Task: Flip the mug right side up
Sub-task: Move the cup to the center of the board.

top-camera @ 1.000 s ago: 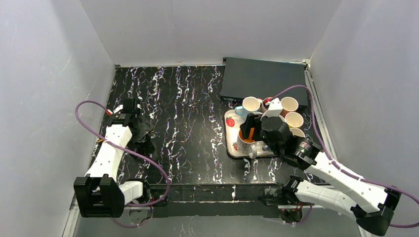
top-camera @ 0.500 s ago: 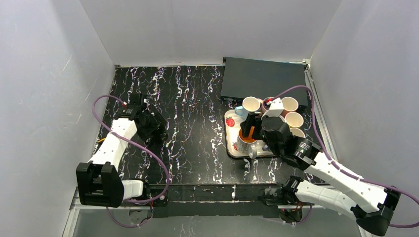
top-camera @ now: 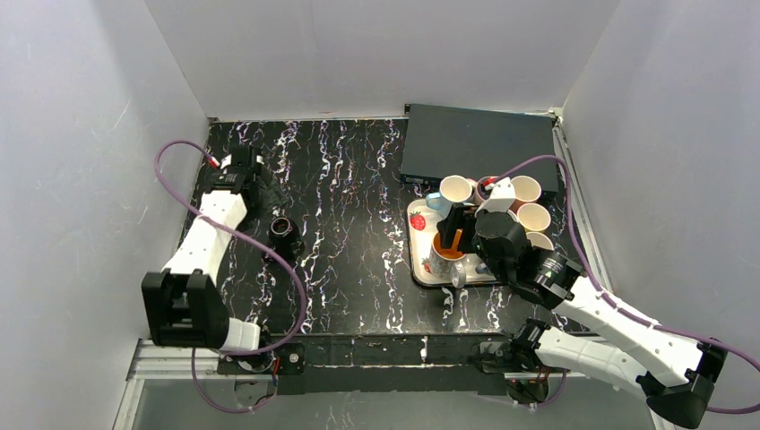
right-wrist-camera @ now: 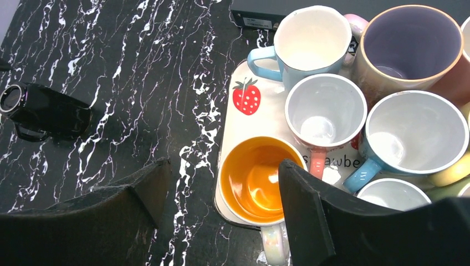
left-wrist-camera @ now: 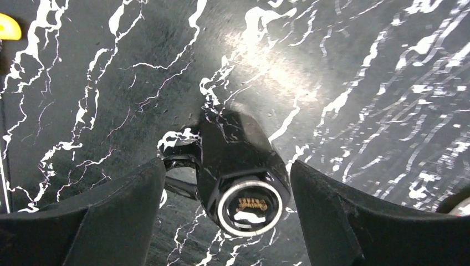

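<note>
On the white tray (right-wrist-camera: pixel 260 119), just past the right-hand finger of the right gripper (right-wrist-camera: pixel 221 172), a printed word runs between the mugs (right-wrist-camera: pixel 326 108). Only the letters "s" and "awbe" can be read; the rest is hidden. A red strawberry picture (right-wrist-camera: pixel 245 96) is on the same tray, ahead of that gripper. Between the fingers of the left gripper (left-wrist-camera: pixel 227 166), the black mug (left-wrist-camera: pixel 238 149) has a small brownish stamp (left-wrist-camera: pixel 250 203) on its base, too blurred to read. Far ahead of the right gripper, the pale label (right-wrist-camera: pixel 258 22) on the black box (right-wrist-camera: pixel 288 6) is also illegible.
</note>
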### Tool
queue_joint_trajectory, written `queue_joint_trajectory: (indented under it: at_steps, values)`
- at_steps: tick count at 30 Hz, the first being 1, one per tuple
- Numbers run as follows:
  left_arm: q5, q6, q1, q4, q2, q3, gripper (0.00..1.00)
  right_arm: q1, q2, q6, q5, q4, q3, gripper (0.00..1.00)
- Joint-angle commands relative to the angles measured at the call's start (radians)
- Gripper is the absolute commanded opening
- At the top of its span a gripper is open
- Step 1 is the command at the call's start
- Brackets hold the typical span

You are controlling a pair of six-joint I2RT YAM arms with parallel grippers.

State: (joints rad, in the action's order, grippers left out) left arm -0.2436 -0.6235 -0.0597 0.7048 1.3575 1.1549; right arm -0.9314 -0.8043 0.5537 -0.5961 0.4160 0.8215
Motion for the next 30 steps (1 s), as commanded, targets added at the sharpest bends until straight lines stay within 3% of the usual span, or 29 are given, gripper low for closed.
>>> queue_joint_trajectory:
  at_steps: [1, 10, 15, 21, 30]
  values:
    - [-0.02, 0.02, 0.007, -0.006, 0.066, -0.013, 0.81, 0.001, 0.022, -0.008, 0.011, -0.022, 0.009, 0.78]
    - [0.241, -0.028, 0.005, -0.072, 0.053, -0.111, 0.8, 0.002, -0.003, -0.005, 0.072, -0.022, 0.001, 0.78]
    - [0.244, -0.064, 0.0, -0.078, -0.009, -0.192, 0.8, 0.002, -0.015, -0.021, 0.077, -0.03, 0.009, 0.78]
    - [0.385, -0.1, -0.027, -0.085, -0.095, -0.247, 0.79, 0.0, -0.031, -0.019, 0.087, -0.034, 0.008, 0.79]
    - [0.391, -0.094, -0.11, -0.053, -0.174, -0.302, 0.81, 0.001, -0.048, -0.012, 0.101, -0.045, 0.008, 0.79]
